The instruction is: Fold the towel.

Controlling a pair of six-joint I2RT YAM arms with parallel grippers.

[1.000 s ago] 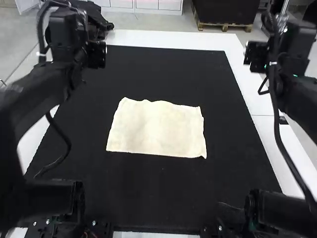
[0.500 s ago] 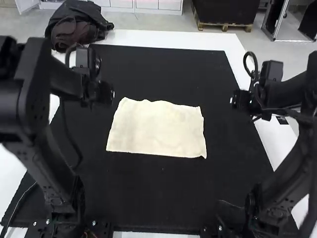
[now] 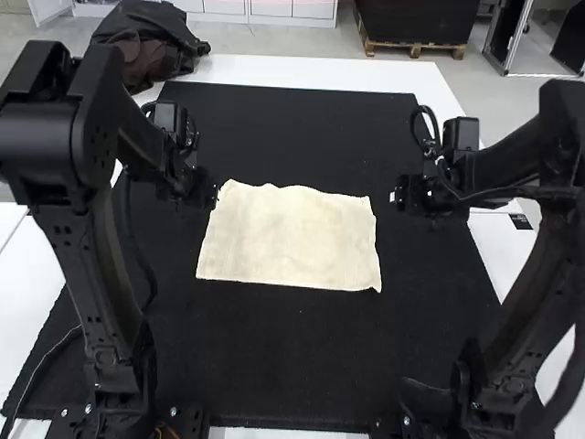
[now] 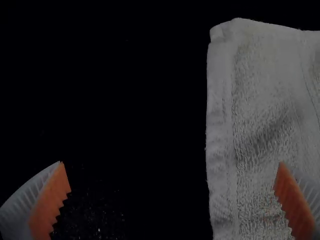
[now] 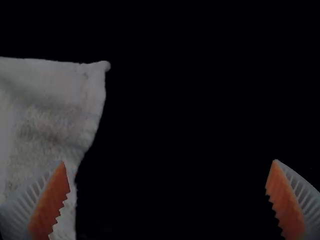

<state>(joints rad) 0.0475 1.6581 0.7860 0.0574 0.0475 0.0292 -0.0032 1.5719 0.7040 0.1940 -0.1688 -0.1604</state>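
The cream towel (image 3: 288, 236) lies spread in the middle of the black mat, its far edge slightly wavy. My left gripper (image 3: 212, 194) is by the towel's far left corner, and my right gripper (image 3: 398, 196) is a little off its far right corner. In the left wrist view my left gripper (image 4: 172, 195) is open, one finger in front of the towel (image 4: 265, 115) and the other over the mat. In the right wrist view my right gripper (image 5: 167, 195) is open too, one finger overlapping the towel's side (image 5: 50, 110). Neither holds cloth.
A black mat (image 3: 302, 366) covers most of the white table (image 3: 320, 71). A dark bag (image 3: 151, 41) rests at the table's far left corner. A cable (image 3: 46, 357) runs along the mat's near left side.
Both arms have come inward and down from the sides, bringing the grippers close to the towel's far corners. The towel has not moved.
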